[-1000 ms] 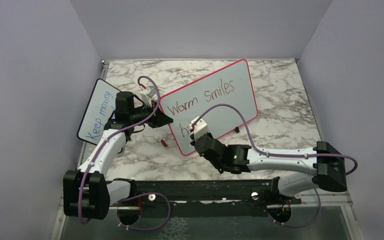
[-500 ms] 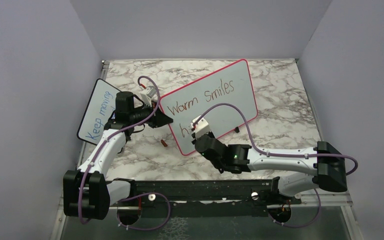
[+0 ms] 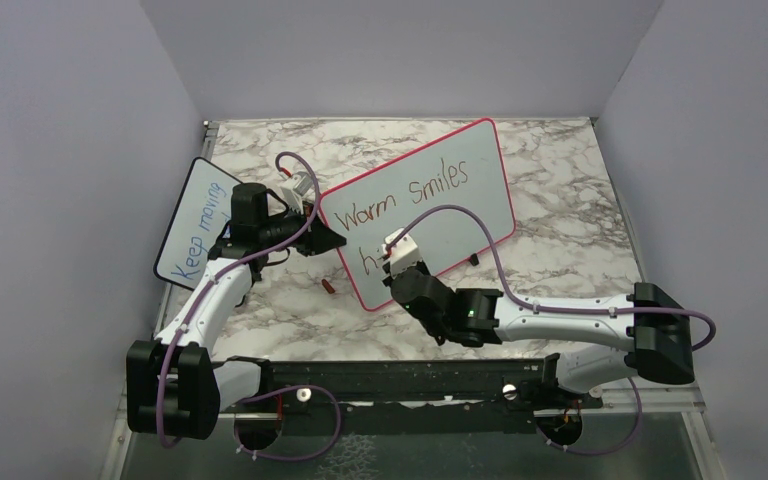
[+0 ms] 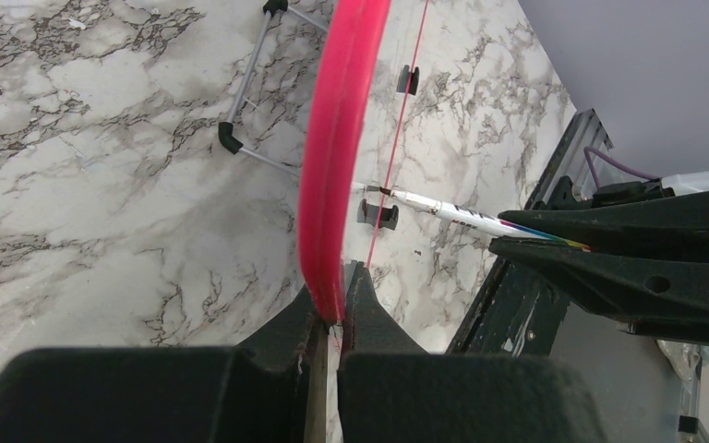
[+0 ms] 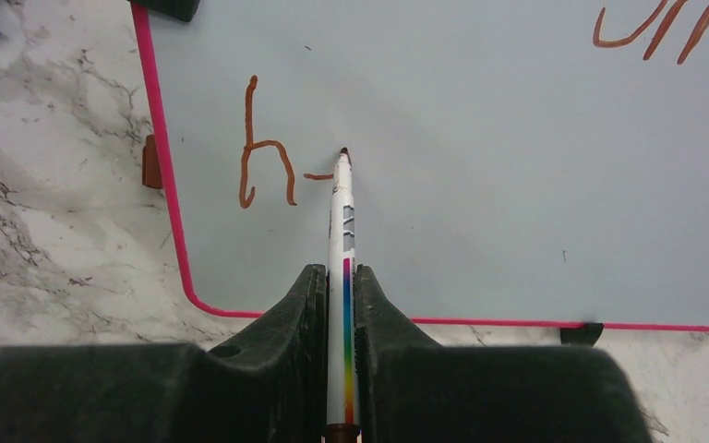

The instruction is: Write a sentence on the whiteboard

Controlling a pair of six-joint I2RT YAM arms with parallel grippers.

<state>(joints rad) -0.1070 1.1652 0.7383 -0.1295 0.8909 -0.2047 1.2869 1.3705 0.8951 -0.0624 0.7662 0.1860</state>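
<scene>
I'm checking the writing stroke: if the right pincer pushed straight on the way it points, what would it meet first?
The pale face of the large pink-framed whiteboard, just right of the red-brown handwritten h. The white marker pen clamped in the right pincer has its tip there, apparently touching.
</scene>
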